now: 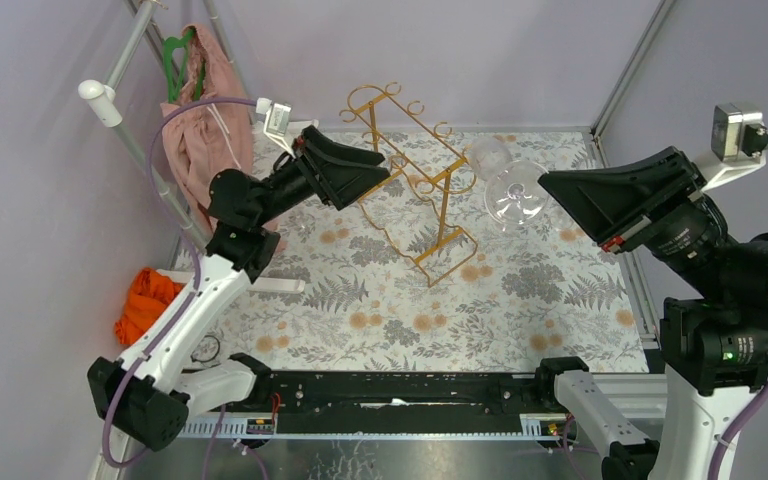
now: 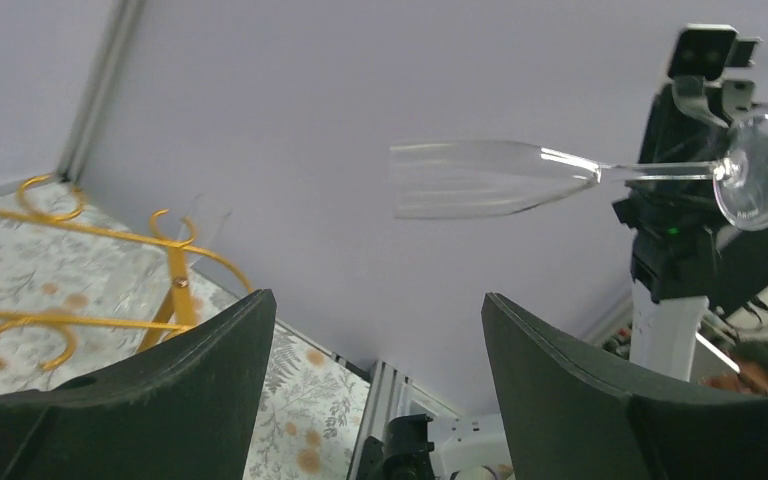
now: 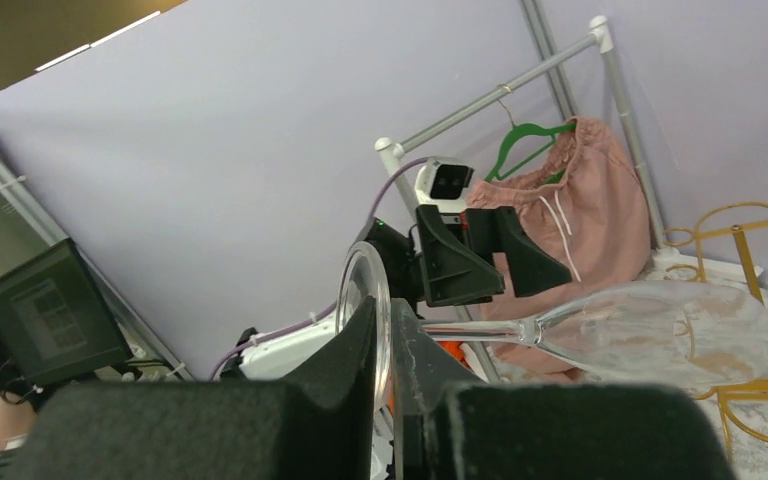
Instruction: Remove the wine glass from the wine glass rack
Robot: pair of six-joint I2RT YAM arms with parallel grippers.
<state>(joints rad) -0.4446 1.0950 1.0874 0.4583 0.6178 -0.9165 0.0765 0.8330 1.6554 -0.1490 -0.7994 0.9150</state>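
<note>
The clear wine glass (image 1: 505, 180) hangs sideways in the air to the right of the gold wire wine glass rack (image 1: 444, 215) and touches none of it. My right gripper (image 1: 552, 186) is shut on the rim of the glass's round foot (image 3: 364, 290), fingers pinching the disc (image 3: 388, 325). Stem and bowl (image 3: 660, 335) point toward the rack (image 3: 760, 388). My left gripper (image 1: 382, 167) stands open and empty beside the rack's upper loops. In the left wrist view the gripper (image 2: 380, 310) is wide apart, with the glass (image 2: 490, 180) beyond it and the rack (image 2: 175, 290) at left.
A clothes stand with a pink garment (image 1: 200, 130) on a green hanger fills the back left corner. An orange cloth (image 1: 145, 300) lies at the left edge. The floral mat (image 1: 390, 310) covers the table, with grey walls and metal posts around it.
</note>
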